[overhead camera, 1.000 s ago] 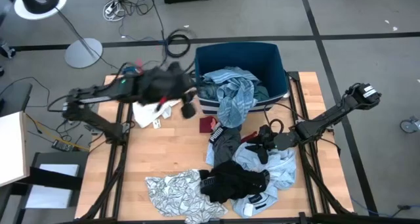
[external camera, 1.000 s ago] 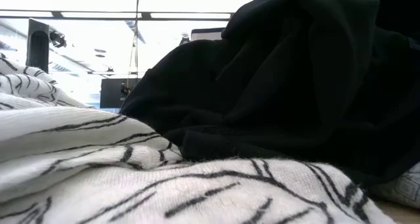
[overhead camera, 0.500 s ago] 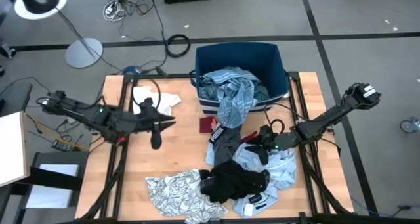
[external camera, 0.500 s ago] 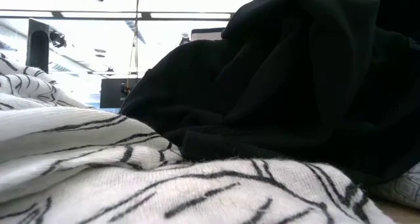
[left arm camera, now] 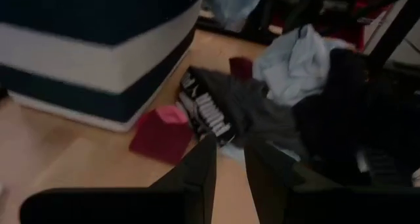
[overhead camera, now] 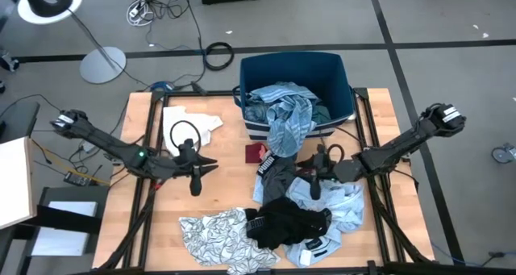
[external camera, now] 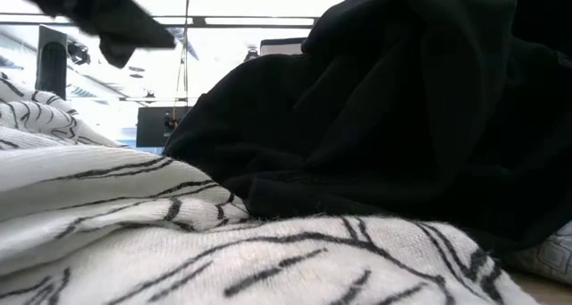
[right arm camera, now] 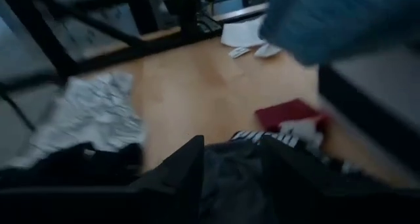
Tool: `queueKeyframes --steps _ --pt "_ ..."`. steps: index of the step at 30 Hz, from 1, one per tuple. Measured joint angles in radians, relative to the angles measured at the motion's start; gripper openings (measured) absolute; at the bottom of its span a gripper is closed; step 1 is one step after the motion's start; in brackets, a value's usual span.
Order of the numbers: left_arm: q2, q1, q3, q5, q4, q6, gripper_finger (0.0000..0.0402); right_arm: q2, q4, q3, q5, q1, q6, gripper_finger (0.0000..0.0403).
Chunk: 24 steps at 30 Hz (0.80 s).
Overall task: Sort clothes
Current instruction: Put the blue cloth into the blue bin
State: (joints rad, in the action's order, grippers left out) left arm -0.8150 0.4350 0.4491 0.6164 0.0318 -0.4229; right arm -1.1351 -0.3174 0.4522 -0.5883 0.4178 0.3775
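Blue striped and teal clothes (overhead camera: 282, 110) lie heaped in the dark blue bin (overhead camera: 294, 65), hanging over its near wall. A white piece (overhead camera: 189, 122) lies at the far left of the table. A small red piece (overhead camera: 256, 152) lies near the bin. A dark grey garment with white lettering (overhead camera: 274, 174), light blue cloth (overhead camera: 347, 206), a black garment (overhead camera: 286, 222) and a leaf-print piece (overhead camera: 214, 235) lie toward the near edge. My left gripper (overhead camera: 194, 186) is narrowly open and empty (left arm camera: 231, 152) over bare wood. My right gripper (overhead camera: 314, 186) is open over the grey garment (right arm camera: 233, 165); whether it touches, I cannot tell.
The bin stands at the table's far middle. Bare wood (overhead camera: 222, 178) lies between my left gripper and the clothes pile. In the low view the black garment (external camera: 402, 117) and the leaf-print cloth (external camera: 179, 242) fill most of the picture. Cables and a lamp base lie on the floor beyond.
My left gripper has swung from beside the bin's left wall toward the table's near and left side, and now hangs over bare wood. My right gripper has moved a little toward the table's left over the grey garment.
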Motion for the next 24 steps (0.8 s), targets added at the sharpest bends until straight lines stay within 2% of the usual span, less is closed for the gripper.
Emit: queueKeyframes --steps 4,8,9,14,18,24 --pt "0.000 0.000 -0.113 -0.036 -0.162 -0.008 0.0085 -0.095 0.030 0.093 -0.105 -0.037 -0.145 0.0108" --pt "0.000 -0.001 -0.214 -0.049 -0.357 0.000 0.0085 -0.167 0.110 0.217 -0.129 -0.088 -0.297 0.0023" --pt "0.001 -0.001 -0.233 -0.047 -0.396 0.000 0.0085 -0.181 0.130 0.253 -0.145 -0.102 -0.346 0.0012" --pt "0.000 -0.001 -0.285 -0.042 -0.491 -0.005 0.0085 -0.216 0.182 0.459 -0.312 -0.176 -0.594 0.0005" --pt "-0.002 -0.001 -0.291 -0.042 -0.513 -0.008 0.0085 -0.214 0.209 0.601 -0.313 -0.284 -0.750 0.0004" --pt "-0.002 -0.001 -0.291 -0.042 -0.515 -0.008 0.0085 -0.220 0.420 0.790 -0.250 -0.502 -0.716 0.0002"
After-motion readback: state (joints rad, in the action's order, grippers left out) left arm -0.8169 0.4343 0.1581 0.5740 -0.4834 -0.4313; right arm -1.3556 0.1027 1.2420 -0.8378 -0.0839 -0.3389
